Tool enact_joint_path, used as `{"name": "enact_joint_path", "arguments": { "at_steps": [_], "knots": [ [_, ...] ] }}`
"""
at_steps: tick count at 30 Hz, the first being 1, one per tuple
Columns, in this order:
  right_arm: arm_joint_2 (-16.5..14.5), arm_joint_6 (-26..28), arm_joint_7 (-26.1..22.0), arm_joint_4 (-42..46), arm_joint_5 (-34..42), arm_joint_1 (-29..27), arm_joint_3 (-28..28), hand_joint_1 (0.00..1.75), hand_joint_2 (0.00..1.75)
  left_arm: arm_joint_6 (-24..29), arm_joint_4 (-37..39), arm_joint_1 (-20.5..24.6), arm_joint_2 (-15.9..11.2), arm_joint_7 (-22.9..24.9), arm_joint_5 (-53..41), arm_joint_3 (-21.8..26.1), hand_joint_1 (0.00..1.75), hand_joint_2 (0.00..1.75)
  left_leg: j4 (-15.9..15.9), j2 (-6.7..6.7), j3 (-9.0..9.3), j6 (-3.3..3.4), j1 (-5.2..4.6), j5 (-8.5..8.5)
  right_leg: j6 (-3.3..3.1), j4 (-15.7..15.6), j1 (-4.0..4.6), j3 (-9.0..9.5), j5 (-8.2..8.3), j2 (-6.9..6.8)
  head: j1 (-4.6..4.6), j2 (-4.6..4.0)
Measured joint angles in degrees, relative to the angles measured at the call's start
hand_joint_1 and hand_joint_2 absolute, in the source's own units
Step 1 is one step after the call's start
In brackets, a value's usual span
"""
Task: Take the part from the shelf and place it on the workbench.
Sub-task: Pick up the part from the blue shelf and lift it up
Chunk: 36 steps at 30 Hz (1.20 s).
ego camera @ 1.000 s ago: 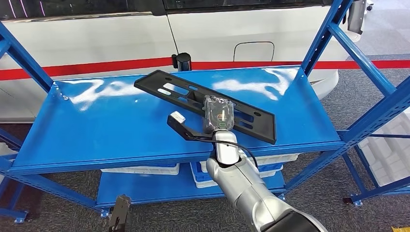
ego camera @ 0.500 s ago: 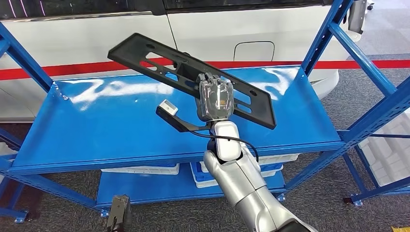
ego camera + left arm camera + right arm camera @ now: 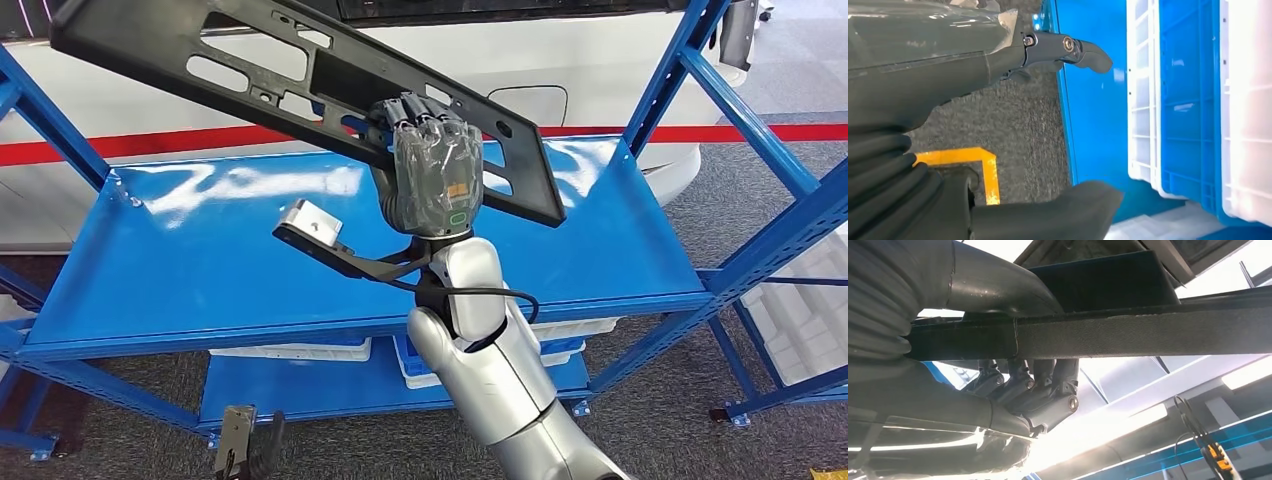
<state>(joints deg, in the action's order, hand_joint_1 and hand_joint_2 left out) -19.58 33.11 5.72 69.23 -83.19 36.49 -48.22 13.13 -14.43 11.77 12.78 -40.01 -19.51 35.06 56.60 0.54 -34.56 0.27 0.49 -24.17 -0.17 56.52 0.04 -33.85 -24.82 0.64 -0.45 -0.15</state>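
Lifted higher than half a second ago, the long flat black plastic part [image 3: 300,75], pierced with slots, now slants across the frame's upper left, clear of the glossy blue metal shelf [image 3: 200,260]. The right hand [image 3: 432,175], plastic-wrapped, grips its lower edge at centre. The left hand [image 3: 973,100] hangs with fingers apart, holding nothing.

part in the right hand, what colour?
Black part, gripped by the right hand; clearest in the head view.
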Motion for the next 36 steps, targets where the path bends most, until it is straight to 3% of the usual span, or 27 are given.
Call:
{"name": "enact_joint_path", "arguments": {
  "at_steps": [4,7,9,10,12,14,15,16,18,19,20,21,23,24,26,28,29,30,31,34,36],
  "knots": [
    [0.00,-0.15,0.14,0.23,1.02,0.10,-1.10,1.75,1.75,1.64,0.00,0.00,-0.08,2.21,-0.05,0.02,0.00,1.75,0.11,-0.01,-0.05,0.16,-0.05,-0.10,0.09,-0.09,-0.14,0.02,0.04,0.01,0.01,0.00],
    [-0.05,-0.83,1.62,0.23,1.40,0.61,-2.52,1.75,1.75,3.70,0.00,0.02,-0.26,4.78,-0.41,0.02,0.00,1.75,-0.01,0.00,0.09,1.28,-0.23,0.10,0.93,-0.44,-0.47,0.19,0.37,0.00,-0.04,0.00],
    [-0.03,-1.56,3.00,0.20,1.58,1.35,-3.63,1.75,1.75,4.02,0.00,0.10,-0.31,5.70,-0.44,0.03,0.00,1.75,-1.22,-0.15,0.71,1.87,0.00,0.92,1.03,0.55,-0.34,-0.26,-0.46,-0.09,-0.01,0.00],
    [0.00,-1.89,3.64,0.14,1.73,1.83,-4.25,1.75,1.75,4.03,0.00,0.19,-0.32,5.94,-0.37,0.03,0.00,1.75,-1.80,-0.27,0.95,2.09,0.16,1.28,0.81,2.62,-0.31,-1.16,-1.77,-0.15,0.03,0.00],
    [0.06,-2.44,4.89,-0.16,2.20,2.66,-5.63,1.75,1.75,3.92,0.00,0.35,-0.34,6.10,-0.21,0.04,0.00,1.75,-2.09,-0.42,0.89,2.22,0.25,1.55,0.34,10.12,-0.56,-4.24,-5.50,-0.20,0.05,0.00],
    [0.08,-2.83,5.90,-0.69,2.70,3.02,-6.81,1.75,1.75,3.75,0.00,0.39,-0.38,6.17,-0.08,0.04,0.00,1.75,-2.02,-0.48,0.68,2.05,0.32,1.68,0.75,16.24,-0.94,-6.46,-7.67,-0.21,0.04,0.00],
    [0.08,-2.94,6.21,-0.97,2.86,3.11,-7.21,1.75,1.75,3.66,0.00,0.40,-0.40,6.21,0.01,0.04,0.00,1.75,-1.96,-0.45,0.57,1.89,0.43,1.77,1.34,16.22,-1.19,-6.07,-7.40,-0.23,0.05,0.00],
    [0.08,-3.01,6.43,-1.22,2.98,3.26,-7.52,1.75,1.75,3.57,0.00,0.42,-0.42,6.26,0.09,0.05,0.00,1.75,-1.82,-0.41,0.44,1.66,0.61,1.83,2.08,13.69,-1.50,-4.48,-6.27,-0.29,0.05,0.00],
    [0.05,-3.07,6.66,-1.60,3.06,3.82,-8.09,1.75,1.75,3.48,-0.02,0.56,-0.51,6.30,0.26,0.07,0.00,1.75,-1.10,-0.26,-0.13,0.86,0.90,1.79,3.32,5.60,-1.93,0.23,-3.75,-0.38,0.09,0.00],
    [0.05,-3.08,6.70,-1.72,3.08,4.10,-8.33,1.75,1.75,3.46,-0.03,0.65,-0.55,6.31,0.29,0.08,0.00,1.75,-0.64,-0.20,-0.48,0.34,0.95,1.78,3.44,2.93,-1.87,1.74,-2.91,-0.27,0.10,0.00],
    [0.04,-3.09,6.74,-1.82,3.09,4.31,-8.54,1.75,1.75,3.47,-0.05,0.73,-0.59,6.31,0.31,0.08,0.00,1.75,-0.19,-0.11,-0.84,-0.14,0.93,1.83,3.27,1.69,-1.76,2.33,-2.64,-0.12,0.10,0.00],
    [0.03,-3.09,6.79,-1.90,3.11,4.41,-8.68,1.75,1.75,3.47,-0.07,0.77,-0.61,6.31,0.31,0.08,0.00,1.75,0.01,-0.04,-1.13,-0.60,0.92,2.02,2.88,2.00,-1.46,2.06,-2.61,0.12,0.07,0.00],
    [0.01,-3.10,6.87,-2.06,3.17,4.55,-8.85,1.75,1.75,3.49,-0.07,0.79,-0.65,6.31,0.32,0.09,0.00,1.75,0.33,0.02,-1.63,-1.29,1.10,2.16,2.06,2.10,-1.68,1.26,-2.31,0.12,0.04,0.00],
    [-0.01,-3.10,6.90,-2.12,3.22,4.67,-8.92,1.75,1.75,3.50,-0.07,0.80,-0.69,6.31,0.33,0.10,0.00,1.75,1.08,-0.07,-2.11,-1.56,1.22,1.33,1.53,2.14,-1.75,0.93,-1.99,0.08,-0.01,0.00],
    [-0.02,-3.10,6.94,-2.26,3.33,5.00,-9.03,1.75,1.75,3.59,-0.07,0.84,-0.75,6.42,0.34,0.10,0.00,1.75,6.04,-0.27,-4.17,-1.91,1.37,-2.79,0.34,2.06,-1.77,0.08,-1.22,-0.03,-0.12,0.00],
    [0.00,-3.15,7.01,-2.39,3.37,5.18,-9.09,1.75,1.75,3.97,-0.07,0.85,-0.78,6.96,0.33,0.09,0.00,1.75,14.08,-0.35,-6.87,-2.14,1.36,-7.57,-0.47,2.08,-1.32,-1.03,-0.45,-0.14,-0.19,0.00],
    [0.01,-3.20,7.03,-2.44,3.34,5.19,-9.10,1.75,1.75,4.22,-0.07,0.85,-0.81,7.41,0.31,0.09,0.00,1.75,16.83,-0.36,-7.48,-2.12,1.35,-8.73,-0.71,2.10,-1.06,-1.58,-0.03,-0.19,-0.19,0.00],
    [0.01,-3.26,7.03,-2.49,3.25,5.18,-9.10,1.75,1.75,4.46,-0.07,0.86,-0.86,7.91,0.24,0.10,0.00,1.75,17.45,-0.35,-6.96,-1.92,1.30,-8.72,-0.81,2.11,-0.82,-2.11,0.38,-0.20,-0.19,0.00],
    [0.01,-3.31,7.02,-2.52,3.10,5.19,-9.09,1.75,1.75,4.64,-0.07,0.89,-0.91,8.42,0.13,0.10,0.00,1.75,15.85,-0.35,-5.31,-1.59,1.21,-7.80,-0.84,2.11,-0.60,-2.58,0.80,-0.18,-0.19,0.00],
    [-0.03,-3.44,6.45,-2.27,2.87,5.05,-8.68,1.75,1.75,5.04,-0.08,1.14,-1.22,10.01,-0.01,0.10,0.00,1.75,4.38,-0.39,2.88,0.04,0.48,-5.19,-0.49,2.06,-0.22,-3.44,1.95,-0.19,-0.15,0.00],
    [-0.03,-3.23,5.07,-1.82,4.74,4.71,-7.99,1.75,1.75,5.61,-0.08,1.19,-1.49,11.44,0.77,0.25,0.00,1.75,0.87,-0.41,4.93,0.65,-0.12,-5.05,0.20,1.93,-0.37,-3.54,2.61,-0.43,-0.27,0.00]
  ]
}}
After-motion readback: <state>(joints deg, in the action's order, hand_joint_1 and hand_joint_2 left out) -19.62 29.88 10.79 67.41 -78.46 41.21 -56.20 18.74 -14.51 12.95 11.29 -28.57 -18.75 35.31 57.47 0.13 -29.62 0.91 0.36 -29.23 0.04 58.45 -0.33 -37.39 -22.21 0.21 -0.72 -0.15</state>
